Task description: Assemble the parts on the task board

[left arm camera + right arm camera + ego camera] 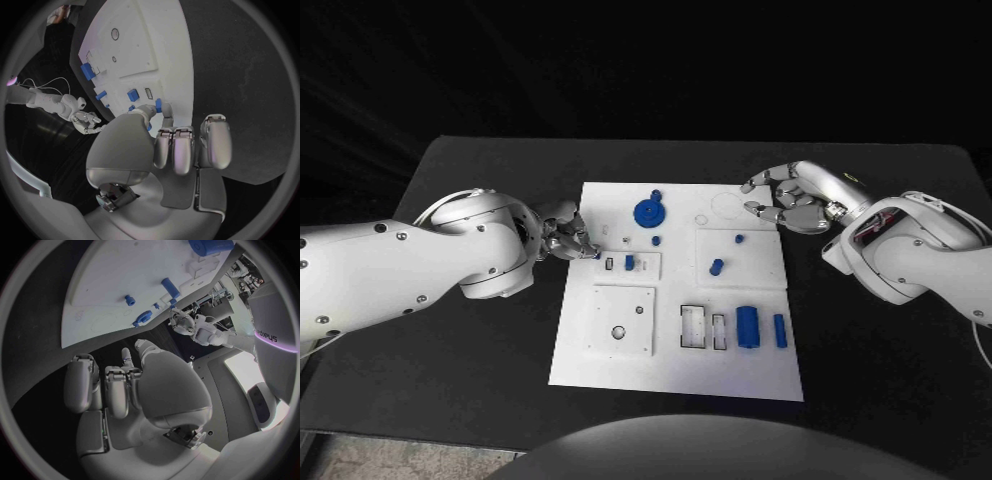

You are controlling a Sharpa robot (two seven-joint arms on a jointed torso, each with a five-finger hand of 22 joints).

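White and flat, the plastic task board (678, 375) lies in the middle of the black counter (444, 380). Near its front edge, toward the right, two small blue cylinder parts (749, 326) lie side by side, next to two empty slots. A square white plate with a round hole (623, 320) sits on the front left part of the board.

Farther back, a small blue peg (717, 266) stands on a raised white square on the right side of the board. Another small blue piece (629, 262) sits in a little holder on the left side.

The silver left hand (568, 237) is at the left edge of the board, beside that holder. Its fingers are curled in. I cannot tell if it holds anything.

Near the far edge of the board stands a round blue gear (649, 213).

The silver right hand (790, 200) hovers over the far right corner of the board. Its fingers are curled in and close together, and nothing shows in them.
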